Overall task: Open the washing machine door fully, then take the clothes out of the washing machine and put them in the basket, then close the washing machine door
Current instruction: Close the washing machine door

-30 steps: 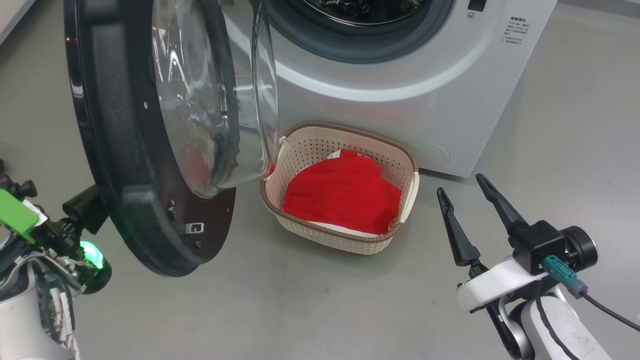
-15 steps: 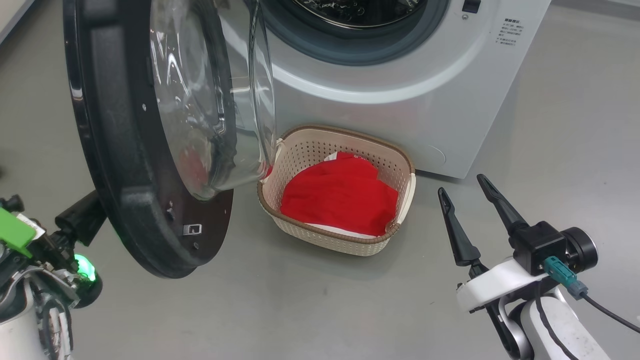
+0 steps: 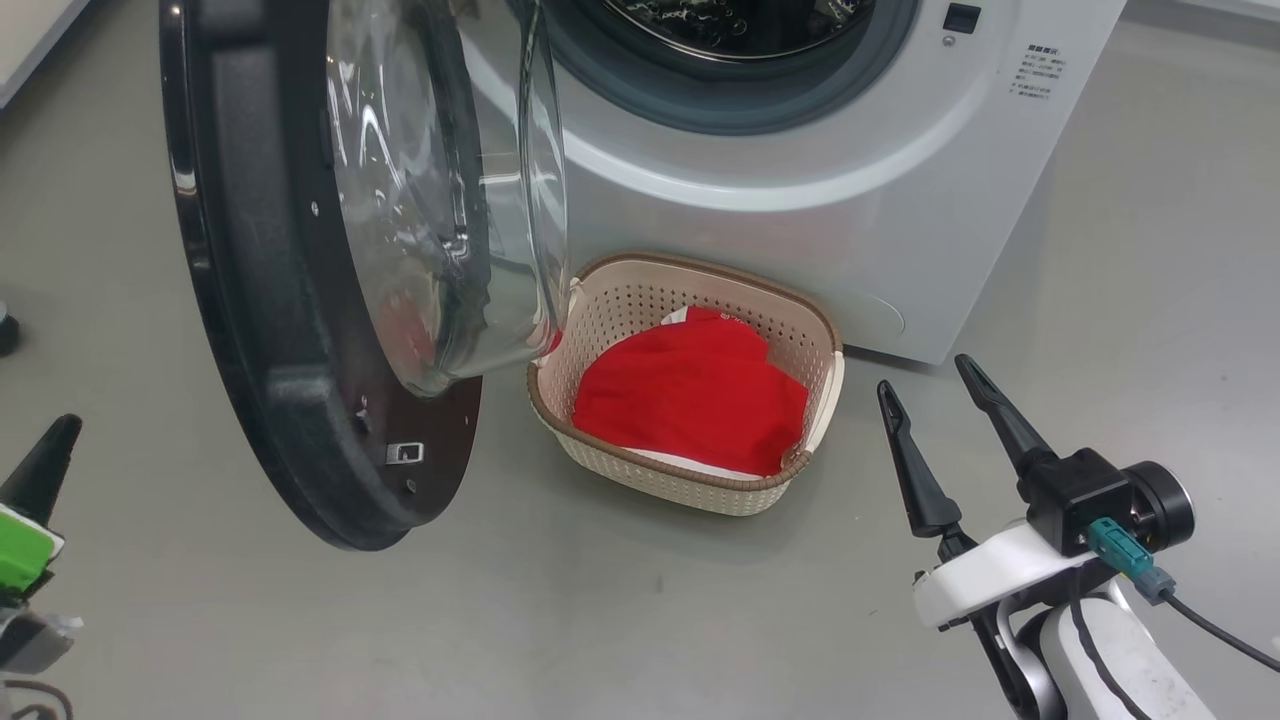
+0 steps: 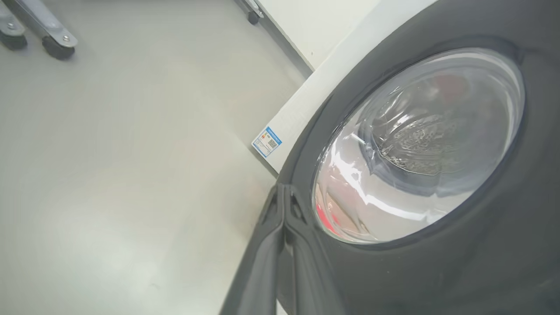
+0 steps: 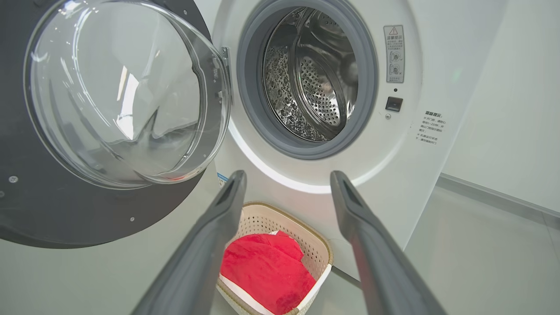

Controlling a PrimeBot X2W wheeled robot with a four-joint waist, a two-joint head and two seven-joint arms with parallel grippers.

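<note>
Clothes, red with a white edge showing, lie in the basket. It stands on the floor right against the washing machine front, below its round opening. Drum inside the washing machine is perforated steel behind a grey rubber ring.

Washing machine door is swung well out from the washing machine on the robot's left of the opening, with the glass bowl facing the machine. In the head view the lower glass overlaps the basket's left corner.

Left gripper has its fingers pressed together with nothing between them. It sits low on the far side of the door from the washing machine. In the left wrist view its fingertips are right at the door's black outer rim; whether they touch it cannot be told.

Right gripper has its jaws spread wide and is empty. It hangs over the floor before the washing machine's right lower corner, near the basket but apart from it.
</note>
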